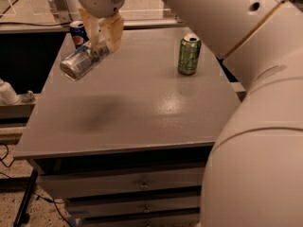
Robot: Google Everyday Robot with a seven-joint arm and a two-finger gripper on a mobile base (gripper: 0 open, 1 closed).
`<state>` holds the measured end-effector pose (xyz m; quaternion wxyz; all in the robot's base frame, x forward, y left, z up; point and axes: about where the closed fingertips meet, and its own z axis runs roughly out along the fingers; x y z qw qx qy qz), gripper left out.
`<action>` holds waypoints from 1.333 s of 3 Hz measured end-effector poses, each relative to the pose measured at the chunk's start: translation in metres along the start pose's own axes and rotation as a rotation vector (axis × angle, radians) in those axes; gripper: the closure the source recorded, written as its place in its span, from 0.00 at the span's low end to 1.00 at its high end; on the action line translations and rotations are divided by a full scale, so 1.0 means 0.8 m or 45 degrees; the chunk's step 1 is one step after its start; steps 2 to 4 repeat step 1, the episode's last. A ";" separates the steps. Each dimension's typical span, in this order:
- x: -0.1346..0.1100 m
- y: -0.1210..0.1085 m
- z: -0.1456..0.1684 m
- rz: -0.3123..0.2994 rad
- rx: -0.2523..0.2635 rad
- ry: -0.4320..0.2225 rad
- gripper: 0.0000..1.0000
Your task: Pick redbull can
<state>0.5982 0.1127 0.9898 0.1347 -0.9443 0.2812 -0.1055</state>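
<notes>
The redbull can [81, 62] is a slim silver can with blue patches. It hangs tilted in the air above the left part of the grey cabinet top [142, 108], its end facing down-left. My gripper [102, 44] is shut on the can's upper end, its tan fingers [112, 34] on either side of it. The can casts a shadow on the top below it.
A green can [189, 55] stands upright at the back right of the cabinet top. A dark blue Pepsi can [78, 33] stands at the back left, just behind the gripper. My large white arm [246, 79] fills the right side. Drawers [142, 186] are below the front edge.
</notes>
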 end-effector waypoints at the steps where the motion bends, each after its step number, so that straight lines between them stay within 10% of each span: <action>1: 0.001 -0.008 0.001 0.000 0.027 0.003 1.00; 4: 0.001 -0.008 0.001 0.000 0.027 0.003 1.00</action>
